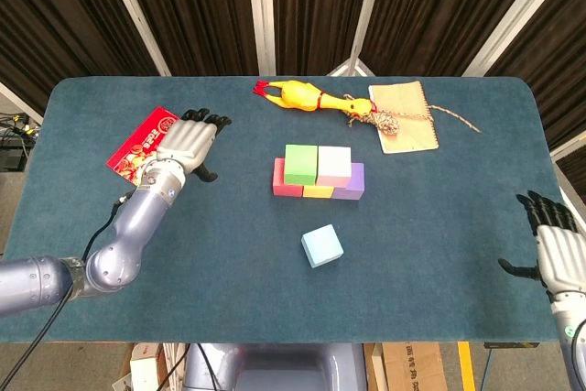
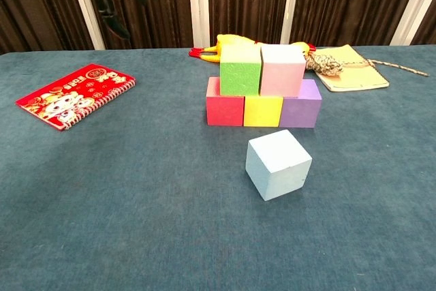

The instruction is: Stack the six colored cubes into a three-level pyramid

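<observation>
A red cube [image 2: 225, 103], a yellow cube [image 2: 263, 110] and a purple cube [image 2: 301, 104] stand in a row at mid-table. On them sit a green cube [image 2: 240, 70] and a pink cube [image 2: 282, 70], side by side. A light blue cube [image 2: 278, 164] lies alone in front of the row, also seen from above as the light blue cube [image 1: 321, 245]. My left hand [image 1: 188, 137] hovers left of the stack, fingers spread and empty. My right hand [image 1: 553, 243] shows at the table's right edge, fingers apart, holding nothing.
A red notebook [image 1: 146, 149] lies at the left, partly under my left hand. A yellow rubber chicken [image 1: 316, 98] and a tan notepad [image 1: 404, 116] with a rope toy [image 1: 392, 120] lie behind the stack.
</observation>
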Robot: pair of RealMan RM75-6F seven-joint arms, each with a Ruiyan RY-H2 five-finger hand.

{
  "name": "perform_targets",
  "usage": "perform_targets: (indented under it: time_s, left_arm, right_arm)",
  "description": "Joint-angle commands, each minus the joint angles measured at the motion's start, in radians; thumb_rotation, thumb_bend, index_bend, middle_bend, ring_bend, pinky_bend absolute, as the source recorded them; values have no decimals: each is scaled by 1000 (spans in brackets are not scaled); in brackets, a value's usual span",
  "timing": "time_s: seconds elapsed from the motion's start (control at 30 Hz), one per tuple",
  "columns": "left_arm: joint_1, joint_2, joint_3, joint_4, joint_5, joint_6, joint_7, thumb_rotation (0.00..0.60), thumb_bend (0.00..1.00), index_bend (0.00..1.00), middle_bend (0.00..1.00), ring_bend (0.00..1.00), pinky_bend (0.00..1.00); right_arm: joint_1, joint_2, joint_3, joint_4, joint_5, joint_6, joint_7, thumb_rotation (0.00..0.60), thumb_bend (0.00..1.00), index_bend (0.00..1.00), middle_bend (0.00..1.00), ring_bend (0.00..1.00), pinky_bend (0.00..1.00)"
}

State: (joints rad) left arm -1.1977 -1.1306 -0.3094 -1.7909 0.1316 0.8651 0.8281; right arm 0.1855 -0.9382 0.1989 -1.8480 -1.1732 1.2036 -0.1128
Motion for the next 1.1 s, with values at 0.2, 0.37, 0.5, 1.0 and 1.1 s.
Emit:
perform_targets:
  time_s: [0.2, 0.37, 0.5, 1.0, 1.1]
  left_arm:
    - [30, -19, 56, -22, 108, -8, -83, 600, 254, 144, 124, 20, 30]
    - [7, -72, 83, 6, 122, 6, -89, 600, 254, 144, 123, 19, 30]
    - [-23, -131, 109, 36, 108, 29, -74, 600, 254, 144, 122, 20, 30]
    - [-82, -285, 128, 118, 55, 110, -47, 600, 254, 138, 118, 20, 30]
    - [-87, -293, 123, 120, 44, 117, -46, 600, 254, 138, 118, 20, 30]
  right_arm:
    - [142, 37, 13, -79, 128, -194, -113, 600, 155, 129, 67, 0, 0]
    - [184, 11, 1, -93, 170, -220, -157, 600, 155, 145, 67, 0, 0]
    - [224, -24, -11, -94, 205, -236, -203, 600, 155, 145, 67, 0, 0]
    - [394, -99, 6, -134, 420, -260, -329, 600, 154, 145, 67, 0, 0]
    - [435, -100, 9, -133, 486, -272, -352, 600, 154, 145, 67, 0, 0]
